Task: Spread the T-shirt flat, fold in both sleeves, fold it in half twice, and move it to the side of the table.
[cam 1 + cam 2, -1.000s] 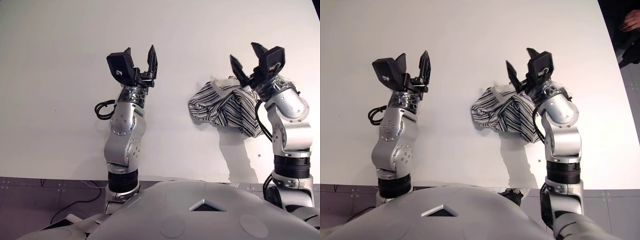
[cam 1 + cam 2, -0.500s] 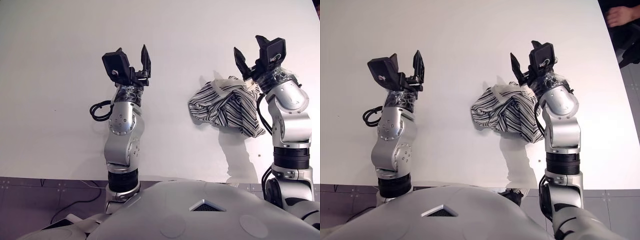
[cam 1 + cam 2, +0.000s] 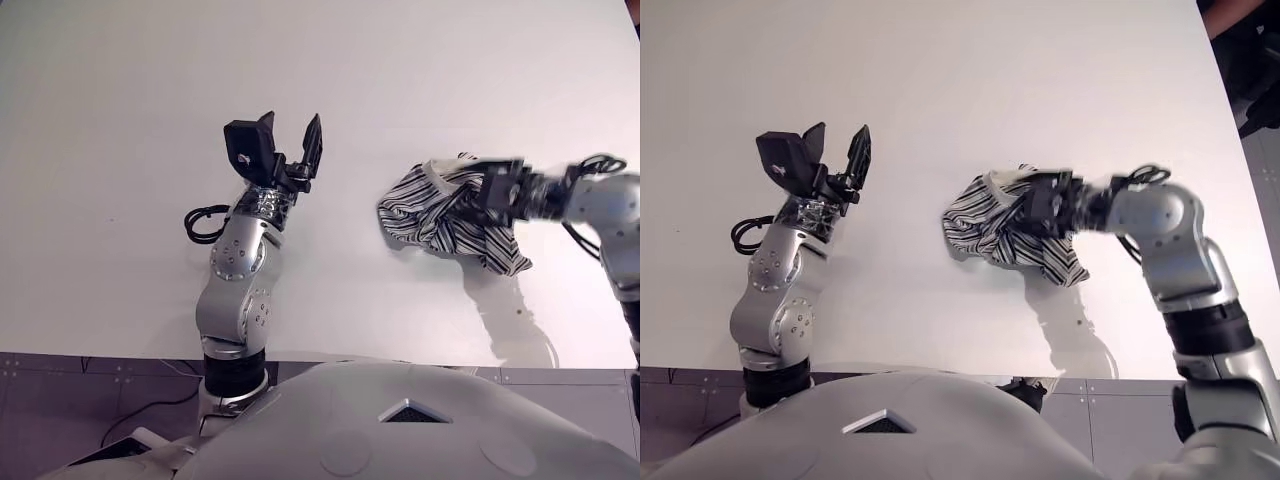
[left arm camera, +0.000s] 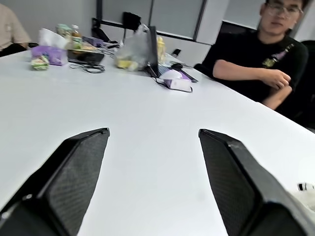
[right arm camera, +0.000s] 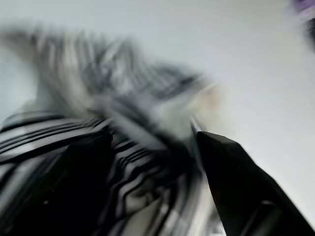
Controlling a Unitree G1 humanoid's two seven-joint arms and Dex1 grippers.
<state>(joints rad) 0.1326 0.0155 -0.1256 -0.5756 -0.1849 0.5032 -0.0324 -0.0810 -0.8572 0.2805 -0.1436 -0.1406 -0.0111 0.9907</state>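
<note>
A black-and-white striped T-shirt (image 3: 440, 212) lies crumpled in a heap on the white table (image 3: 120, 150), right of centre. My right gripper (image 3: 1045, 205) reaches in from the right, low over the heap, open with its fingers (image 5: 231, 182) on either side of bunched cloth (image 5: 138, 147). My left gripper (image 3: 292, 150) is held up above the table left of the shirt, open with nothing between its fingers (image 4: 236, 182).
The table's right edge (image 3: 1230, 110) lies well beyond the shirt. The left wrist view looks across the table to bags, bottles and a laptop (image 4: 152, 49) at its far end, with people seated beyond.
My right arm swung down from upright and now reaches leftward onto the crumpled shirt. My left gripper shifted slightly right and tilted. The shirt lies where it was.
</note>
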